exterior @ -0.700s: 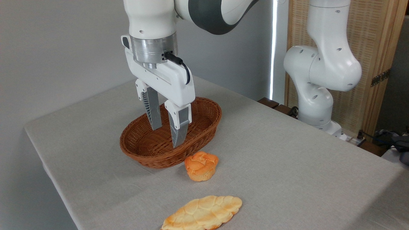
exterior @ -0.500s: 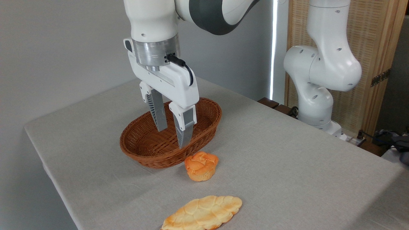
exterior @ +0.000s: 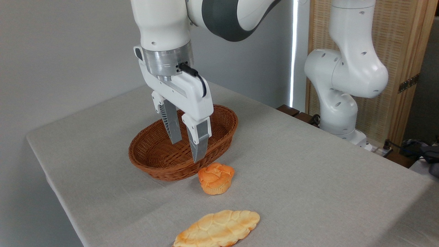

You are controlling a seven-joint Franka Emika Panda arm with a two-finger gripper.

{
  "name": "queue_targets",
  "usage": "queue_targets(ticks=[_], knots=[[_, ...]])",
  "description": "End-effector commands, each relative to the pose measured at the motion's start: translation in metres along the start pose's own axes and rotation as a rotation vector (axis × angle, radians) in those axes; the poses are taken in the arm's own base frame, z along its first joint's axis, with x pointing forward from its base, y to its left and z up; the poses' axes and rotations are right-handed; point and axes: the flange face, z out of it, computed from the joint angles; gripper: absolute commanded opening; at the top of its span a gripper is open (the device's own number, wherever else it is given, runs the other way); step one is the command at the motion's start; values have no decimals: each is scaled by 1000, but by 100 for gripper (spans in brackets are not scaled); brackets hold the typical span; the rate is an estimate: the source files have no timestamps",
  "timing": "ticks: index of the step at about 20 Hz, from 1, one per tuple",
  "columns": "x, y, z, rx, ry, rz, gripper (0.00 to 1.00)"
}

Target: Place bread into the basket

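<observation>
Grey-clothed desk (exterior: pixel 308 178) against a grey wall, wicker basket (exterior: pixel 154 161) lying empty.
The hand (exterior: pixel 187 151) hangs above it, fingers apart, holding nothing; the orange bun (exterior: pixel 216 178) sits just beside the basket's rim.

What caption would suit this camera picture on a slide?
Open gripper hangs over the wicker basket, orange bun and flat loaf waiting on the table.

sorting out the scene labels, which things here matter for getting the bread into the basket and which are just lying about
Part of the job:
- bun, on the cloth beside the basket
- basket, nothing in it
- pincer, open, holding nothing, over the basket

Just lying about:
- flat loaf, near the front edge
- second robot arm, at the back right
</observation>
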Motion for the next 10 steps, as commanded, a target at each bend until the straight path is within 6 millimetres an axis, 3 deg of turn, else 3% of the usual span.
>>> queue_targets(ticks=[1, 10], knots=[[-1, -5, 1, 10, -1, 149, 100], [-6, -5, 19, -33, -23, 722, 100]])
